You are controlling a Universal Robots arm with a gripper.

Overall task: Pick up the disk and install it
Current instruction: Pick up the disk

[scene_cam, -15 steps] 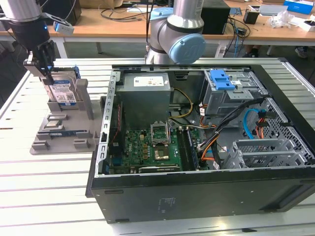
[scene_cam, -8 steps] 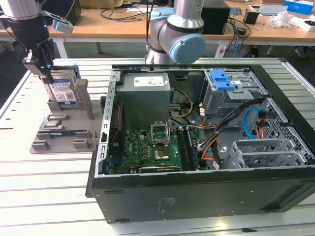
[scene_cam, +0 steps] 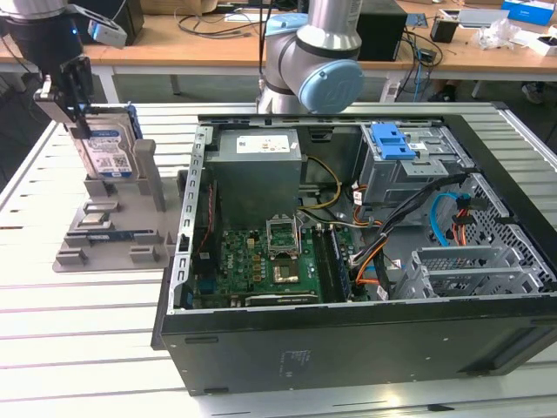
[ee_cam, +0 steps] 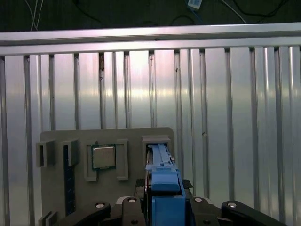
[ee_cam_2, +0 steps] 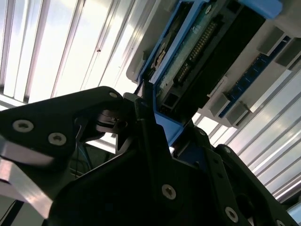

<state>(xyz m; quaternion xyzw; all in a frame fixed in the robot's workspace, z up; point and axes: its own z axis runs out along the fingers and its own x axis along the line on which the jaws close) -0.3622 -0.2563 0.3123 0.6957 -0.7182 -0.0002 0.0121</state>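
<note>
The disk (scene_cam: 107, 146) stands on edge at the exterior view's far left, its white-and-blue label facing the camera and its lower end in the grey holder (scene_cam: 109, 237). My gripper (scene_cam: 80, 117) comes down from above and is shut on the disk's upper part. In the second wrist view the black fingers (ee_cam_2: 143, 120) press against the disk's blue side rail (ee_cam_2: 162, 56), beside its green circuit board. In the first wrist view the blue rail (ee_cam: 163, 183) runs up between the gripper's dark jaws.
An open black computer case (scene_cam: 348, 335) lies to the right of the holder, with a grey power supply box (scene_cam: 258, 157), motherboard (scene_cam: 270, 261) and a metal drive cage with blue latch (scene_cam: 393, 144). The holder also carries a processor chip (ee_cam: 102, 156). The arm's base (scene_cam: 318, 74) stands behind the case.
</note>
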